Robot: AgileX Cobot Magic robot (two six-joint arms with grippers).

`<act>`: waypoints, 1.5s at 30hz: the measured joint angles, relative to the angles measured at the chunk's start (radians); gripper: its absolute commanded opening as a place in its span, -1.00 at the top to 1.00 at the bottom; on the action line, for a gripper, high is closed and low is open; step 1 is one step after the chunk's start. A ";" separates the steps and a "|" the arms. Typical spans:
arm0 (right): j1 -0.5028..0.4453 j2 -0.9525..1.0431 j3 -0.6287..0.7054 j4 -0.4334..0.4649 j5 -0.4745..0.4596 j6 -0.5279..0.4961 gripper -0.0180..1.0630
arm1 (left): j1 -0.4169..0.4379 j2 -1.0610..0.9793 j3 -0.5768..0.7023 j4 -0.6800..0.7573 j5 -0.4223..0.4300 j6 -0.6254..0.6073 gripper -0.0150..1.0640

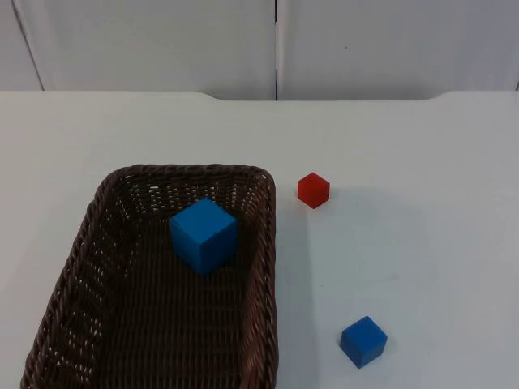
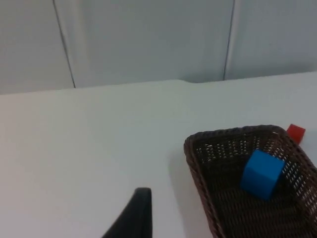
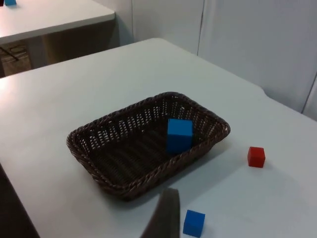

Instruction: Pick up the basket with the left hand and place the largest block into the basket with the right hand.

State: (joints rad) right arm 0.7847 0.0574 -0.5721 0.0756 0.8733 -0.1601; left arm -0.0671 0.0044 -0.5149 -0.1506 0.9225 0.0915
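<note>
A dark brown wicker basket (image 1: 272, 243) stands on the white table at the front left. The largest block, a blue cube (image 1: 203, 235), lies inside it near its far end. In the left wrist view my left gripper (image 2: 136, 213) hovers over bare table, apart from the basket's (image 2: 198, 183) near rim, with the blue cube (image 2: 261, 173) inside. My right gripper (image 3: 166, 215) is raised above the table, back from the basket (image 3: 173, 161) and its blue cube (image 3: 179, 135). Neither gripper touches anything.
A small red block (image 1: 313, 190) sits just right of the basket's far corner. A small blue block (image 1: 362, 341) lies at the front right, close to my right gripper in its wrist view (image 3: 193, 222). The grey partition wall (image 1: 276, 49) closes the table's far edge.
</note>
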 measured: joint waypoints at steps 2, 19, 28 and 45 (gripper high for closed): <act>0.000 -0.019 0.000 -0.005 0.004 0.000 -0.40 | 0.000 0.000 0.000 0.008 0.013 -0.007 -0.97; 0.000 -0.054 0.000 -0.016 0.095 0.000 -0.40 | 0.000 0.000 0.000 0.093 0.175 -0.080 -0.97; 0.000 -0.054 0.000 -0.018 0.128 0.020 -0.40 | 0.000 0.000 0.018 0.095 0.165 -0.086 -0.97; 0.002 -0.054 0.043 -0.034 0.231 0.063 -0.40 | 0.000 0.000 0.018 0.095 0.163 -0.086 -0.97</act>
State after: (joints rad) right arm 0.7870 0.0034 -0.5292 0.0413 1.1038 -0.0976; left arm -0.0671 0.0044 -0.4974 -0.0555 1.0852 0.0058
